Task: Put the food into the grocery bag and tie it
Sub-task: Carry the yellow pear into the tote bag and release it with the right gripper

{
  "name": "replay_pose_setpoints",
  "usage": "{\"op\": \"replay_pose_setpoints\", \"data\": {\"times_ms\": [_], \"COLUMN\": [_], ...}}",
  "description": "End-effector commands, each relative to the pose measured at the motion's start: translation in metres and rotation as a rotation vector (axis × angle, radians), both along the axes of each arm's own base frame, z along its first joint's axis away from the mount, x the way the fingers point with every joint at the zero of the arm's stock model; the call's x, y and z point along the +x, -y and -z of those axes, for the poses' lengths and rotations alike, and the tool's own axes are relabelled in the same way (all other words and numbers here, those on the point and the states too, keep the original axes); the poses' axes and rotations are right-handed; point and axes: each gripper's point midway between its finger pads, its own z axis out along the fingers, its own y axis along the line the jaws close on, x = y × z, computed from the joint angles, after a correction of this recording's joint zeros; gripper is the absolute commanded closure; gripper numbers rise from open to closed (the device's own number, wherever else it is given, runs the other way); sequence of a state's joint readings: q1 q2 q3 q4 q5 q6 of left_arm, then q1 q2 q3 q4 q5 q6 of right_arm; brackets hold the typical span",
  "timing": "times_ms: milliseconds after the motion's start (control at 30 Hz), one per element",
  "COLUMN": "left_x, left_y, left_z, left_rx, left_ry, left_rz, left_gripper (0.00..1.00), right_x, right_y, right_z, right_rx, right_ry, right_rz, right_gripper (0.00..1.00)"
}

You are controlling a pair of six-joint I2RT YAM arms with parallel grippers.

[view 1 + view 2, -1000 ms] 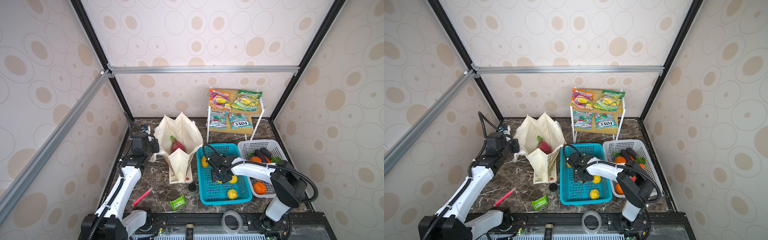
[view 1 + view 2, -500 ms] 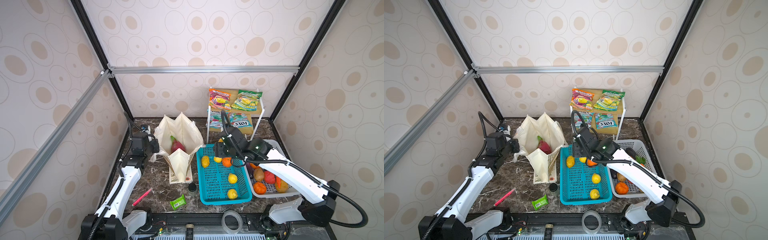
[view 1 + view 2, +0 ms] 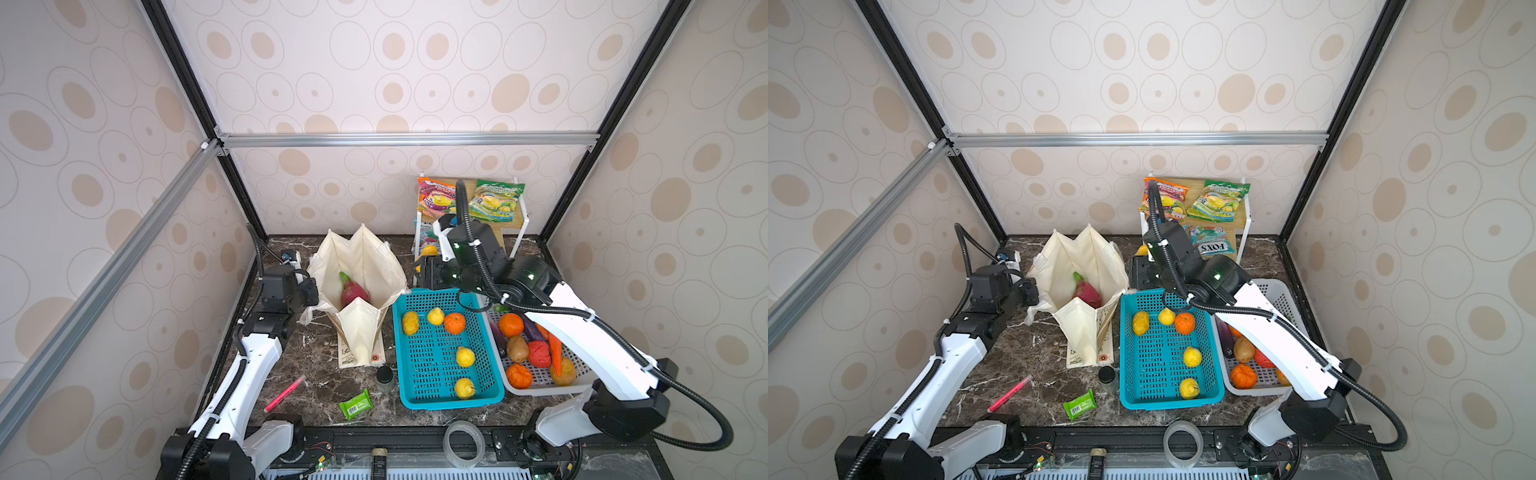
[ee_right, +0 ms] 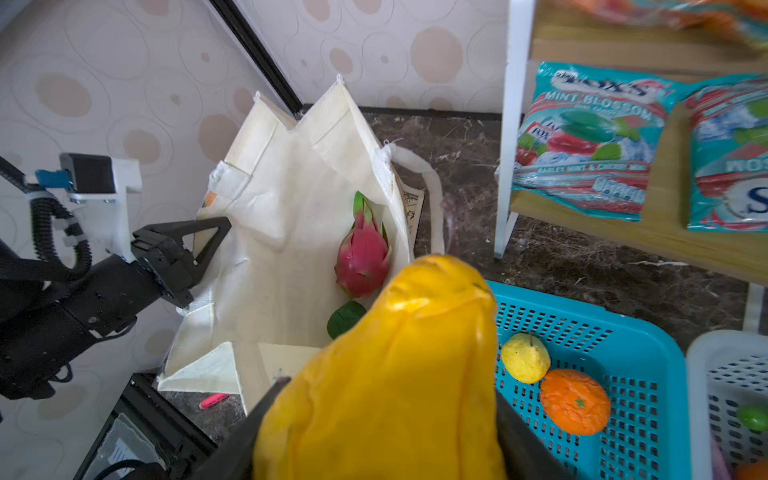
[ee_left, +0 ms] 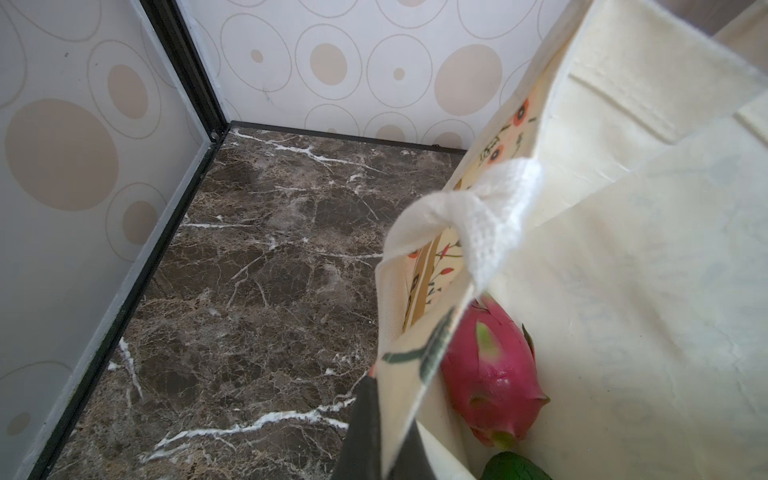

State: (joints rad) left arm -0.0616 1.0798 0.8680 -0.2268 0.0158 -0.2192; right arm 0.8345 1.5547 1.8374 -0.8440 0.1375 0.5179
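The cream grocery bag (image 3: 365,257) (image 3: 1088,253) stands open at the back left. A pink dragon fruit (image 3: 354,293) (image 5: 490,374) (image 4: 362,257) and a dark green ball (image 4: 345,318) lie inside it. My left gripper (image 3: 309,291) (image 5: 388,415) is shut on the bag's left rim and holds it open. My right gripper (image 3: 424,268) (image 4: 386,415) is shut on a yellow ridged fruit (image 3: 429,250) (image 4: 395,365). It hovers over the blue basket's far edge, just right of the bag's mouth. Snack packets (image 3: 494,199) (image 3: 1165,197) lie on the rack behind.
A blue basket (image 3: 451,403) holds yellow fruits and an orange. The white basket (image 3: 540,388) to its right holds mixed produce. A white-framed wooden rack (image 3: 519,224) stands at the back. In front of the bag lie a pink marker (image 3: 284,392), a green packet (image 3: 355,405) and a dark jar (image 3: 384,376).
My right arm has risen out of the blue basket with the yellow fruit and carried it back and left toward the bag's mouth. The left arm has not moved.
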Motion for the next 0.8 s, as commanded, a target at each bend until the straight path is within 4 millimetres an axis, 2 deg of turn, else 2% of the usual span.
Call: {"op": "replay_pose_setpoints", "data": {"times_ms": [0, 133, 400, 567, 767], "left_x": [0.002, 0.002, 0.001, 0.002, 0.002], "left_y": [0.001, 0.0, 0.0, 0.001, 0.0], "left_z": [-0.014, -0.015, -0.016, -0.014, -0.014], "left_rx": [-0.007, -0.007, -0.008, -0.013, -0.011], "left_ry": [0.04, 0.042, 0.05, 0.044, 0.044], "left_rz": [0.007, -0.001, -0.001, 0.004, -0.002], "left_gripper": [1.0, 1.0, 1.0, 1.0, 1.0], "right_x": [0.009, 0.02, 0.038, 0.051, 0.063], "right_y": [-0.022, -0.045, -0.09, -0.121, -0.133], "right_z": [-0.007, 0.006, 0.049, 0.094, 0.166], "right_rx": [0.04, 0.016, -0.11, -0.179, -0.309], "right_ry": [-0.002, -0.009, -0.049, -0.104, -0.196], "right_rz": [-0.04, -0.073, -0.127, -0.145, -0.135], "right_gripper": [0.36, 0.36, 0.36, 0.36, 0.36]}}
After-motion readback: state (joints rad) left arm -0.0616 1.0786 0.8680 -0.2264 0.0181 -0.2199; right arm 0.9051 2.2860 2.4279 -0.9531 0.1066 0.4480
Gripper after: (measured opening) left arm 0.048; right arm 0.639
